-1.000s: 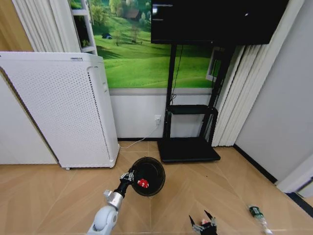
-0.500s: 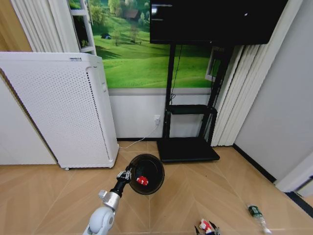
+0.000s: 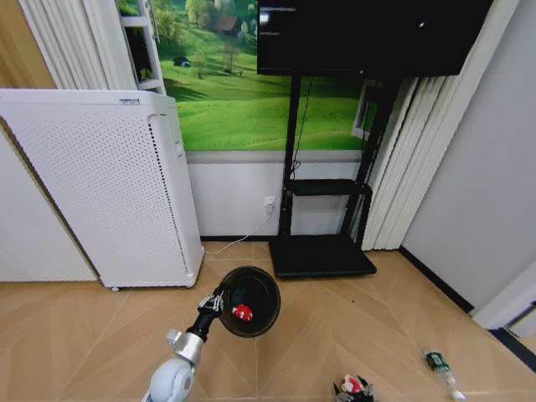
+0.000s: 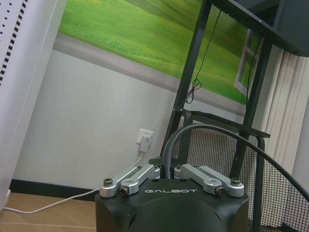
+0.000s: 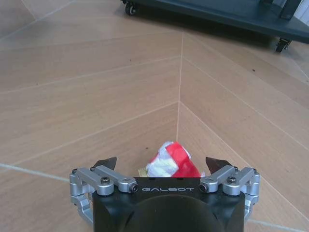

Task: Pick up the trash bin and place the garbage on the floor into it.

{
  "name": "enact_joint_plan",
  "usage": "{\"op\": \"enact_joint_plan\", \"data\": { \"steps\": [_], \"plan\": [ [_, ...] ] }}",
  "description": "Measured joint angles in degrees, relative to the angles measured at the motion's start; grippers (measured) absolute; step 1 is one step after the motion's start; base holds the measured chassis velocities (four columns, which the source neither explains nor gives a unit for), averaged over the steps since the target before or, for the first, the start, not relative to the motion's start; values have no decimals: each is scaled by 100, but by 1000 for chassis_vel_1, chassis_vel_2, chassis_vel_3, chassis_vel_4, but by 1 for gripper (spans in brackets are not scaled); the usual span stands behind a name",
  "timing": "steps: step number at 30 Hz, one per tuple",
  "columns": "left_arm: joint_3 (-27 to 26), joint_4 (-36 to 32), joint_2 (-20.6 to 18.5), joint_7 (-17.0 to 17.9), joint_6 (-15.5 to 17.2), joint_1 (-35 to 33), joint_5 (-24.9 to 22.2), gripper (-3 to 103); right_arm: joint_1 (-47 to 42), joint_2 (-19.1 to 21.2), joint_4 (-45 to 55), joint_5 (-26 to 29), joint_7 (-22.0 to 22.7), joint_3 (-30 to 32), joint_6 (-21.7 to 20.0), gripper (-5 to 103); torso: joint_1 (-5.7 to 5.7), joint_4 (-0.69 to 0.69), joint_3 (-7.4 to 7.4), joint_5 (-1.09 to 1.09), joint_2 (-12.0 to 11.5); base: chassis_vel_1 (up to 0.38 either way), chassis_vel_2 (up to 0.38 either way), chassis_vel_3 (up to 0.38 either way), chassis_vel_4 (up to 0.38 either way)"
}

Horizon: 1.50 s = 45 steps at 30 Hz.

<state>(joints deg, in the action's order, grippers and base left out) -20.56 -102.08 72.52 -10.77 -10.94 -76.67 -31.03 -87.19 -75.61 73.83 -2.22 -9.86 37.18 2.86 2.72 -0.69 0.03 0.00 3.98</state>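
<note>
One wrapper [image 3: 243,312] in bin [image 3: 266,289], one [image 5: 171,160] between right pincer [image 5: 163,165] fingers.

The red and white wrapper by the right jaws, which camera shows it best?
The right wrist view: the wrapper lies close up between the open jaws. The head view shows it small at the edge.

white perforated appliance [image 3: 109,184] | black TV stand [image 3: 322,243] | meadow mural [image 3: 234,84]

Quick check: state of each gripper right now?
Left gripper: shut on the trash bin rim.
Right gripper: open, jaws either side of a red-and-white wrapper on the floor.
</note>
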Motion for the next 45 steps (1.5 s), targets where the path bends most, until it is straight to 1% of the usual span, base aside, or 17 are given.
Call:
{"op": "enact_joint_plan", "data": {
  "steps": [4, 5, 7, 11, 13, 14, 16, 21, 22, 24, 25, 28, 32, 35, 37, 43, 45],
  "plan": [
    [-4, 27, 26, 0, -11, 0, 0, 7, 66, -12, -105, -36, 1, 5, -29, 102, 0, 0, 0, 0, 0, 0, 0, 0, 0],
    [1, 38, 39, 0, -13, 0, 6, 7, 77, -21, -112, -51, 1, 6, -29, 98, 0, 0, 0, 0, 0, 0, 0, 0, 0],
    [9, 46, 54, 0, -14, 2, 11, 7, 87, -30, -113, -66, -4, 7, -29, 98, 0, 1, 0, 0, 0, 0, 0, 0, 0],
    [33, 70, 65, 14, -14, 56, 13, 7, 89, -35, -125, -34, -23, 6, -40, 78, -1, 0, 0, 0, 0, 0, 0, 0, 0],
    [34, 76, 64, 16, -14, 65, 12, 7, 89, -35, -132, -35, -26, 8, -35, 78, -1, 0, 0, 0, 0, 0, 0, 0, 0],
    [34, 90, 57, 21, -14, 83, 9, 7, 85, -38, -145, -36, -28, 14, -11, 66, -1, 0, 0, 0, 0, 0, 0, 0, 0],
    [33, 98, 52, 22, -15, 90, 5, 7, 78, -38, -145, -36, -31, 21, 0, 66, -1, 1, 0, 0, 0, 0, 0, 0, 0],
    [25, 200, 61, 20, -19, 97, 3, 7, 85, -36, -193, -151, -32, 74, 92, 44, -1, 1, 0, 0, 0, 0, 0, 0, 0],
    [25, 200, 61, 20, -19, 97, 3, 7, 85, -36, -193, -151, -32, 74, 92, 44, -1, 1, 0, 0, 0, 0, 0, 0, 0],
    [34, 252, 65, 11, -35, 95, 11, 7, 54, -36, -146, -125, -22, 104, 103, 33, -1, 1, 0, 0, 0, 0, 0, 0, 0],
    [34, 252, 65, 11, -35, 95, 11, 7, 54, -36, -146, -125, -22, 104, 103, 33, -1, 1, 0, 0, 0, 0, 0, 0, 0],
    [74, 337, 64, 4, -37, 160, 22, 7, 5, -29, -44, -48, -11, 144, 122, 23, -1, 1, 0, 0, 0, 0, 0, 0, 0],
    [119, 393, 41, 4, -38, 235, 24, 7, -53, -29, 92, 83, 11, 171, 159, 20, -1, 1, 0, 1, 0, 0, 0, 0, 0],
    [239, 523, -17, 2, -38, 372, 51, 7, -185, -33, 406, 102, 43, 226, 416, 20, 0, 0, 0, 1, 0, 0, 0, 0, 0],
    [422, 690, -85, 2, -36, 567, 93, 7, -397, -20, 1003, 246, 41, 279, 601, 20, 0, 0, 0, 0, 0, 0, 0, 0, 0],
    [876, 1001, -164, 11, -13, 913, 248, 7, -667, 39, 2197, 679, 27, 319, 718, 20, 0, 2, 0, -1, 0, 0, 0, 0, 0],
    [1334, 1208, -170, 99, 34, 1245, 260, 7, -934, 59, 3053, 878, -2, 394, 809, 20, 0, 1, 0, -1, 0, 0, 0, 0, 0]
  ]
}}
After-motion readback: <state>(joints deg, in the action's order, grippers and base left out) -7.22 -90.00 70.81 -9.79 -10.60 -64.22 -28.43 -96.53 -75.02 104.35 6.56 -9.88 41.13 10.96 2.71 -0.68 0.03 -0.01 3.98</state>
